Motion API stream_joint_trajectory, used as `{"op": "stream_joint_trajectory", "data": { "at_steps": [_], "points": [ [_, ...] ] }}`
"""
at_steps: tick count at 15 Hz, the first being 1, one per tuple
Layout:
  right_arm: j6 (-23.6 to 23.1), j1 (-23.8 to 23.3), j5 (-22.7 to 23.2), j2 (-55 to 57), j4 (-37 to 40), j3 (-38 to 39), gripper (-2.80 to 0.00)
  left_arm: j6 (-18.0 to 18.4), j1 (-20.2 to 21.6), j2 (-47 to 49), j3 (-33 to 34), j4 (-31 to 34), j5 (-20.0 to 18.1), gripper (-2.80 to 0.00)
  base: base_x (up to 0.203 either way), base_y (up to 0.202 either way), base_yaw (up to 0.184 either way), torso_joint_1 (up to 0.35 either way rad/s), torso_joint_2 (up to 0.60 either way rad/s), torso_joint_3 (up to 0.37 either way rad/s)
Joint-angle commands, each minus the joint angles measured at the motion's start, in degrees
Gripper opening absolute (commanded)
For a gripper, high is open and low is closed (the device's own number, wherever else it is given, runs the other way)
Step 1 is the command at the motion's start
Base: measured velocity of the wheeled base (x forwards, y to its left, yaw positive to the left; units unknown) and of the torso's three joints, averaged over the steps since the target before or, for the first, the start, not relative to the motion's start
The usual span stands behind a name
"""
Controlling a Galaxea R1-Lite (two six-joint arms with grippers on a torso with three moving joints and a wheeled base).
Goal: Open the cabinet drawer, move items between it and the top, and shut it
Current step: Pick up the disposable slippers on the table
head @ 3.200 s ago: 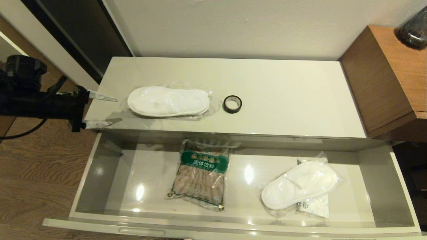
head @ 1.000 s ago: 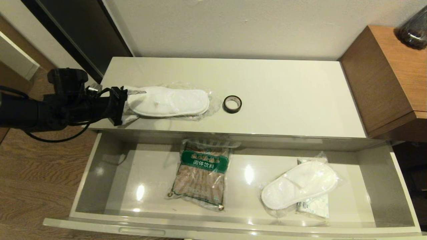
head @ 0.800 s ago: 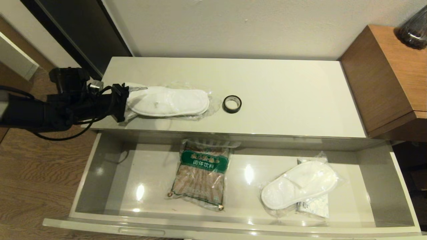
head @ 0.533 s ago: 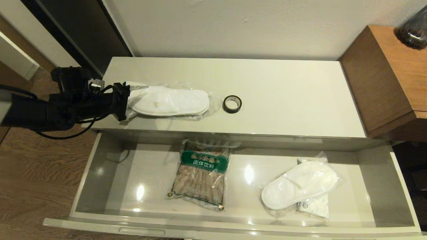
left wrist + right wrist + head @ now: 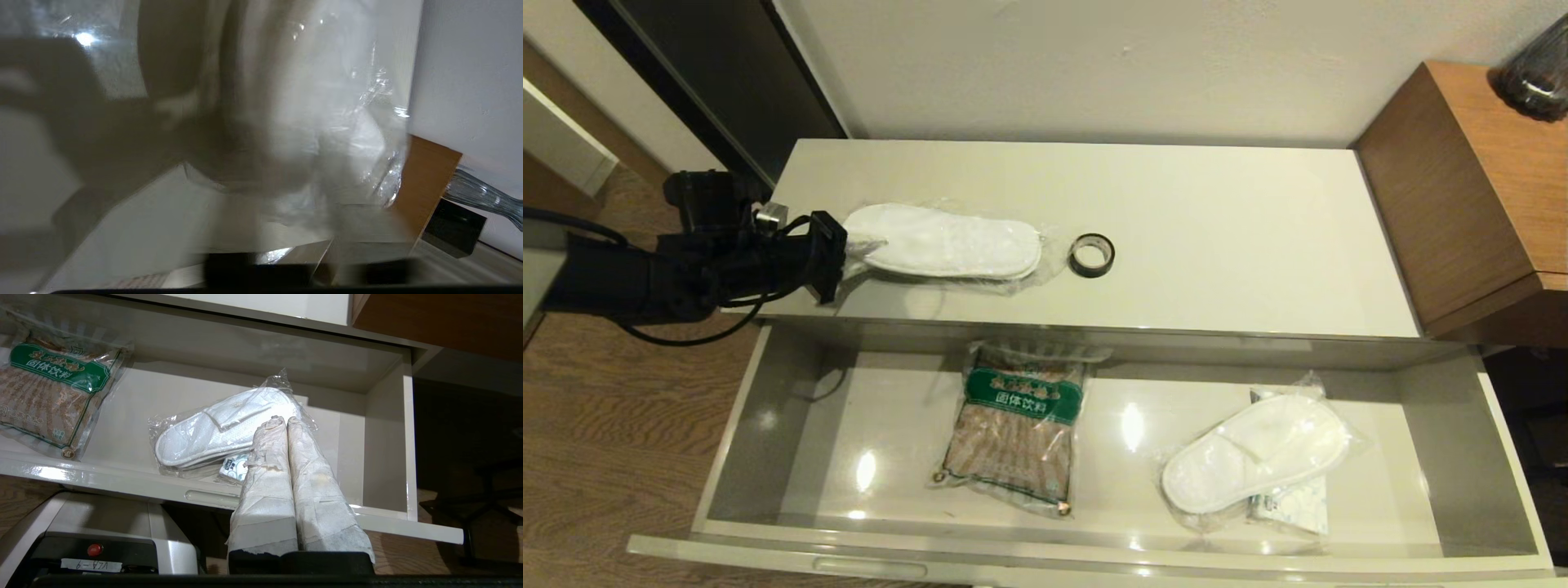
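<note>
The drawer (image 5: 792,408) is pulled out below the glossy beige top (image 5: 1217,237). On the top's left part, a bagged white slipper pair (image 5: 947,242) has its left end held in my left gripper (image 5: 849,249), which is shut on it, that end slightly raised. In the left wrist view the bagged slippers (image 5: 278,102) fill the picture's upper middle. A black tape roll (image 5: 1092,255) lies just right of them. Inside the drawer at the right, a second bagged slipper pair (image 5: 1254,453) lies on a flat white packet (image 5: 1294,502). My right gripper (image 5: 282,420) is shut, parked before the drawer's front right.
A brown bag with a green label (image 5: 1017,425) lies in the drawer's middle. A brown wooden unit (image 5: 1462,188) with a dark glass vase (image 5: 1535,73) stands right of the cabinet. A wall runs behind, and wooden floor (image 5: 621,425) lies to the left.
My left gripper came in from the left, went from open to shut on the slipper pair's left end, and nudged the pair slightly up and to the right.
</note>
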Motion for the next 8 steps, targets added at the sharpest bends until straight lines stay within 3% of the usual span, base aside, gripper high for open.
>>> {"op": "stream_joint_trajectory", "data": {
  "at_steps": [1,6,8],
  "points": [
    [-0.05,0.01,0.02,0.07,-0.04,0.0,-2.8,-0.3,-0.17,-3.49,1.29,0.34,-0.38,-2.8,0.0,0.0,0.0,0.0,0.0,0.0],
    [-0.13,0.01,0.02,0.07,-0.04,0.0,-2.8,-0.29,-1.42,-11.67,4.53,3.82,-1.19,-2.8,0.0,0.0,0.0,0.0,0.0,0.0],
    [-0.05,0.01,0.02,0.07,-0.04,0.0,-2.8,-0.22,-2.01,-17.65,5.43,8.32,-1.23,-2.8,0.0,0.0,0.0,0.0,0.0,0.0]
  ]
}}
